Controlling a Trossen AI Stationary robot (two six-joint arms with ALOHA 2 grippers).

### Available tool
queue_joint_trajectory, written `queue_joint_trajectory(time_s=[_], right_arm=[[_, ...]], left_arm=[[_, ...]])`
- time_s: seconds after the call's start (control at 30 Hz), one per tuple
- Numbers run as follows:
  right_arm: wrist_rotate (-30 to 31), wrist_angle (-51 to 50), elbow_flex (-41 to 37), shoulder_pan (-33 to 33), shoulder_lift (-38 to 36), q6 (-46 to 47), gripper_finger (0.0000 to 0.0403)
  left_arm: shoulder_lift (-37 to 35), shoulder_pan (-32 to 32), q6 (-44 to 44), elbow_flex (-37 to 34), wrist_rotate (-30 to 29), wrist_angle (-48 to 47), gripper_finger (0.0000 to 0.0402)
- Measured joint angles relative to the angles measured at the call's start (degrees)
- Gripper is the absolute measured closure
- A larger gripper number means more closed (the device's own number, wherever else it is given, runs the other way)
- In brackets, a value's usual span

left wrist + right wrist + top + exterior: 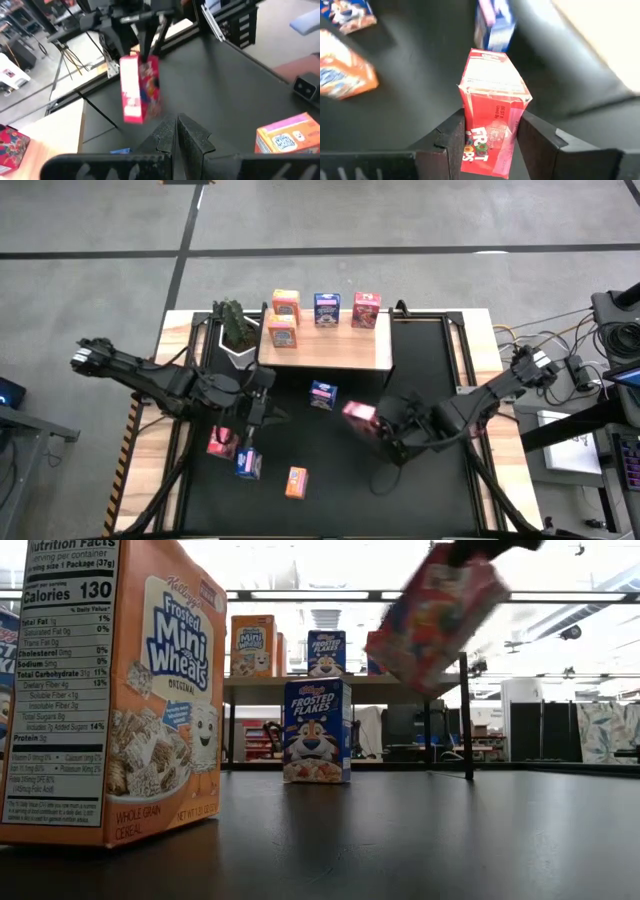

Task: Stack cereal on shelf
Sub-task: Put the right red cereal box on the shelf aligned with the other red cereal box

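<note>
The wooden shelf (330, 348) stands at the table's far side and carries two orange boxes (284, 318), a blue box (327, 308) and a red box (366, 309). My right gripper (374, 423) is shut on a red cereal box (492, 100) above the black mat, near the shelf's near edge. My left gripper (264, 413) is shut and empty left of centre; its fingers (178, 131) show closed in the left wrist view. On the mat stand a blue box (323, 394), a red box (220, 442), another blue box (248, 463) and an orange box (296, 481). My right gripper pinches the red box between its two fingers on two opposite sides near one end (487, 142). The fingers (150, 45) come from above, slanting down. The box (440, 615) hangs below them, tilted and lifted clear of the mat.
A green potted plant (236, 328) stands at the shelf's left end. The orange box (110, 690) stands close to the low camera, and the blue box (317, 730) stands in front of the shelf. Cables and equipment (590, 360) lie off the table's right edge.
</note>
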Motion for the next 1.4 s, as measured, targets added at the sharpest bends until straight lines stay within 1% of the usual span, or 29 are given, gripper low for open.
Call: queue_joint_trajectory(time_s=[0.2, 0.43, 0.53, 0.6, 0.7, 0.9, 1.03, 1.2, 1.4], right_arm=[[-0.3, 4.1, 3.7, -7.1, 0.0, -16.6, 0.0256], [-9.8, 3.7, 12.2, -16.0, 0.0, -30.3, 0.0262], [-13.0, 3.6, 16.4, -19.8, 0.0, -35.3, 0.0262], [-14.9, 2.6, 19.3, -22.3, 0.1, -37.7, 0.0262], [-16.1, -0.8, 22.7, -26.1, 0.1, -40.9, 0.0262], [-17.6, -6.3, 25.7, -33.8, 0.4, -45.9, 0.0262], [-19.5, -10.8, 27.3, -38.2, 2.6, -48.9, 0.0262], [-22.1, -16.9, 31.0, -41.2, 7.9, -54.6, 0.0262], [-22.2, -19.6, 36.4, -41.9, 12.7, -57.9, 0.0262]], left_arm=[[-3.0, 0.0, -1.2, -3.0, 0.0, 5.3, 0.0400], [-7.5, 0.0, -2.0, -8.4, 0.0, 13.3, 0.0400], [-9.3, 0.0, -2.0, -9.9, 0.0, 15.5, 0.0400], [-10.2, 0.0, -2.0, -10.8, 0.0, 16.9, 0.0400], [-11.2, 0.0, -2.4, -12.1, 0.0, 18.3, 0.0400], [-11.9, 0.0, -3.8, -12.2, 0.0, 18.6, 0.0400], [-11.8, 0.0, -3.9, -11.5, 0.0, 18.8, 0.0400], [-11.8, 0.0, -3.9, -11.4, 0.0, 19.5, 0.0400], [-11.8, 0.0, -3.9, -11.4, 0.0, 19.4, 0.0400]])
